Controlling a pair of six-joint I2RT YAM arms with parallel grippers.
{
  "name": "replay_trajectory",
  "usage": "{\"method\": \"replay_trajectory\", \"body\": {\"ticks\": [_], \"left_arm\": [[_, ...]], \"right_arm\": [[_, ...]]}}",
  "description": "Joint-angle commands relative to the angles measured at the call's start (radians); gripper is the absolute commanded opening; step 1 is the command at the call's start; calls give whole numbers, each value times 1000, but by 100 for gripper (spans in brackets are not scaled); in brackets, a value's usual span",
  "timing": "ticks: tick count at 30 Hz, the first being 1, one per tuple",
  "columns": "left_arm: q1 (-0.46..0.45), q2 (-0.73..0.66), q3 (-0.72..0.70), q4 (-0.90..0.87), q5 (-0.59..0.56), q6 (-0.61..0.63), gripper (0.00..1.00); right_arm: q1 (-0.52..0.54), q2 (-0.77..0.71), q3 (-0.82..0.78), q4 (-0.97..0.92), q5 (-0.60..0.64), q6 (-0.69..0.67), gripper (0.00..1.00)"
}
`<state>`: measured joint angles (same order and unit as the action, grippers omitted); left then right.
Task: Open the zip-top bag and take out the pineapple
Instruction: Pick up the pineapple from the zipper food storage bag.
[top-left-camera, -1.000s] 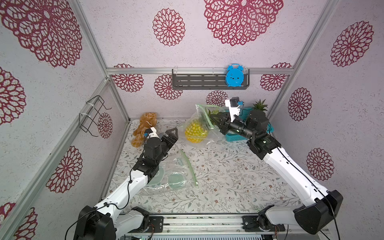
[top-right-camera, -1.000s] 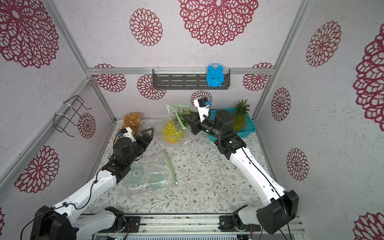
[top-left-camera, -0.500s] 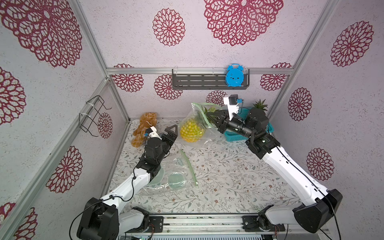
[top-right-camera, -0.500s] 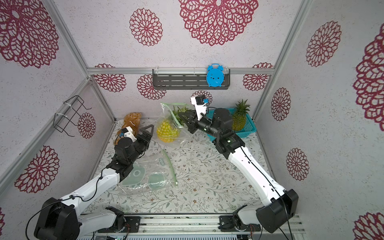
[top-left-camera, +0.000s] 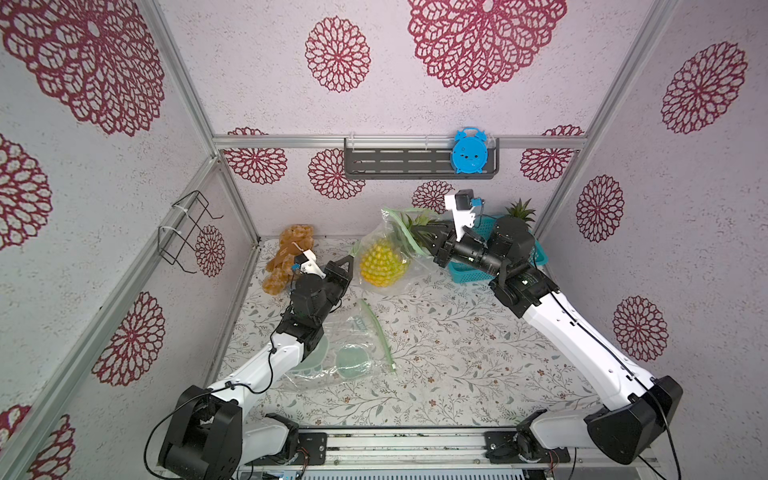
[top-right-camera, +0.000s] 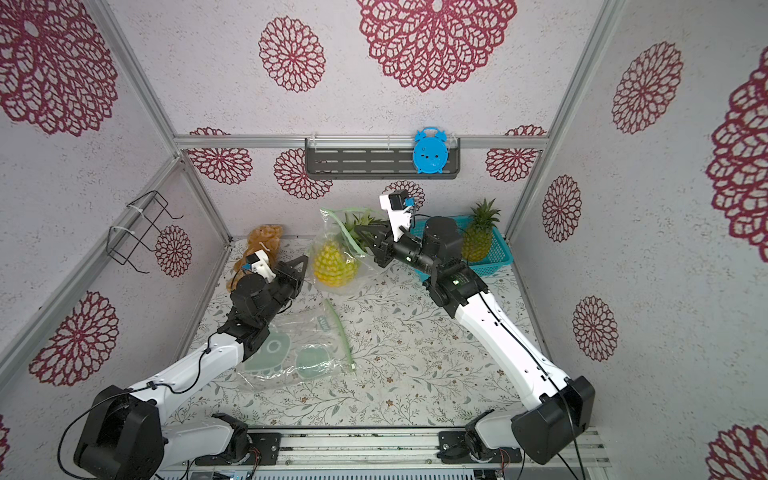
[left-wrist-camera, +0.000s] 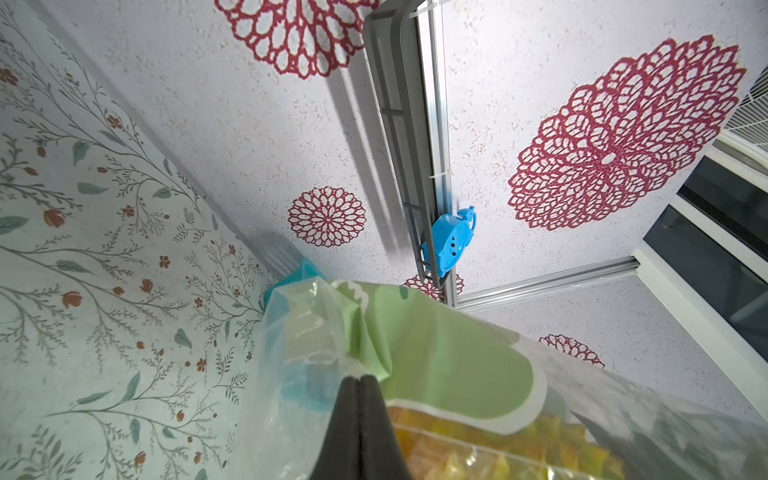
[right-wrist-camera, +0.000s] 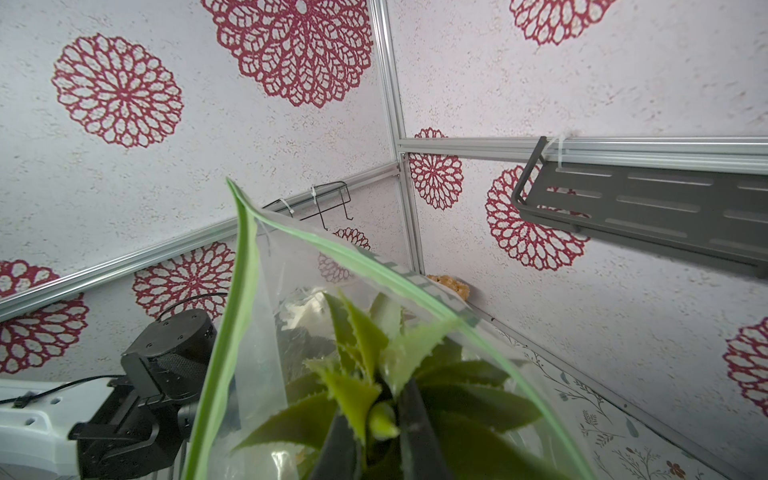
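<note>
Pinching crinkly clear zip-top bag (left-wrist-camera: 307, 332) in shut left gripper (left-wrist-camera: 359, 379), seen from left wrist and top left. Clamping spiky pineapple (right-wrist-camera: 357, 345) leaves in right gripper (right-wrist-camera: 376, 411).

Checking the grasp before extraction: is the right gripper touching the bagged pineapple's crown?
Touching. The right wrist view shows the right gripper closed on leaves of the pineapple crown inside the zip-top bag.

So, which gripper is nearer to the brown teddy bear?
Left. The left gripper, shut on the edge of the zip-top bag, is close beside the teddy bear. The right gripper, holding the pineapple by its leaves, is beyond the bag.
</note>
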<state>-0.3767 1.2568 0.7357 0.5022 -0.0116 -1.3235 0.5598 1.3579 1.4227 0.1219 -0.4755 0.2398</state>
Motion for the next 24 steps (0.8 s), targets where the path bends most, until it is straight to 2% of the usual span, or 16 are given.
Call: {"method": "replay_trajectory", "body": {"ticks": [1, 11, 14, 24], "left_arm": [[7, -20, 1, -45, -14, 54, 0], [5, -57, 119, -445, -60, 358, 0], [5, -57, 128, -500, -71, 429, 0], [5, -33, 130, -584, -74, 515, 0]], "right_arm": [[5, -58, 39, 137, 36, -27, 0], [6, -127, -42, 155, 75, -73, 0], [6, -144, -67, 175, 95, -85, 0], [6, -188, -148, 298, 110, -88, 0]]}}
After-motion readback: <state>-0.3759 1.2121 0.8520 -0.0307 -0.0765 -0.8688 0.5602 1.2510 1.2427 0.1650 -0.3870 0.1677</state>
